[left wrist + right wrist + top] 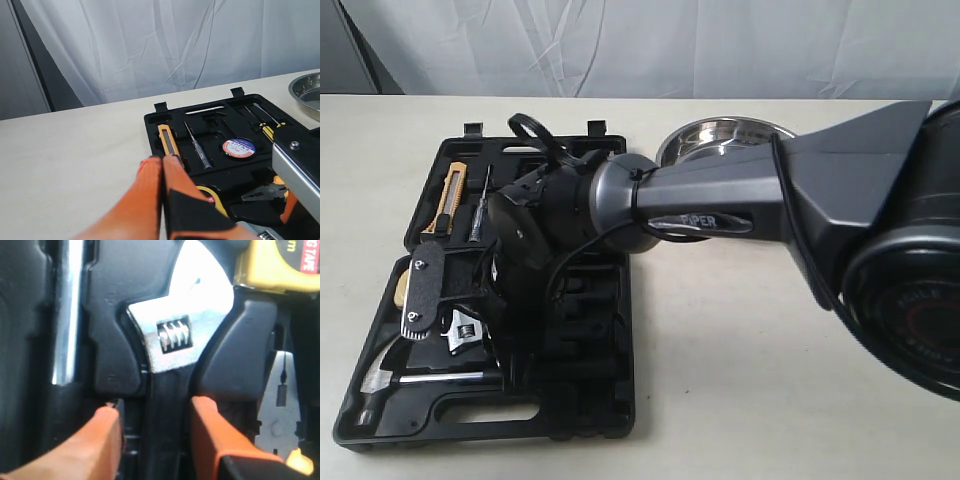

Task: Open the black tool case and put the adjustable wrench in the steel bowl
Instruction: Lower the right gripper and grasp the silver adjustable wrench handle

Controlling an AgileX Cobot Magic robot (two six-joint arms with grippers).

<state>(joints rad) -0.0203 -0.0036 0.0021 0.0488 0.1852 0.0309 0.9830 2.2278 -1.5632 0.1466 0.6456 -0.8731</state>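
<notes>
The black tool case (582,415) lies open on the table, tools seated in its tray. The adjustable wrench (172,335) rests in its moulded slot, shiny head (463,330) showing and its black handle running back between my right gripper's (155,412) orange fingers. That gripper is open, one finger on each side of the handle, low over the tray. The steel bowl (720,138) stands empty just beyond the case's far right corner. My left gripper (162,161) is shut on nothing, held level well above the table, short of the case's near side.
The right arm (740,200) stretches across the case from the right. In the tray lie a claw hammer (395,375), a yellow tape measure (280,265), orange-handled pliers (265,192), a screwdriver (197,147) and a tape roll (239,147). A white curtain backs the table.
</notes>
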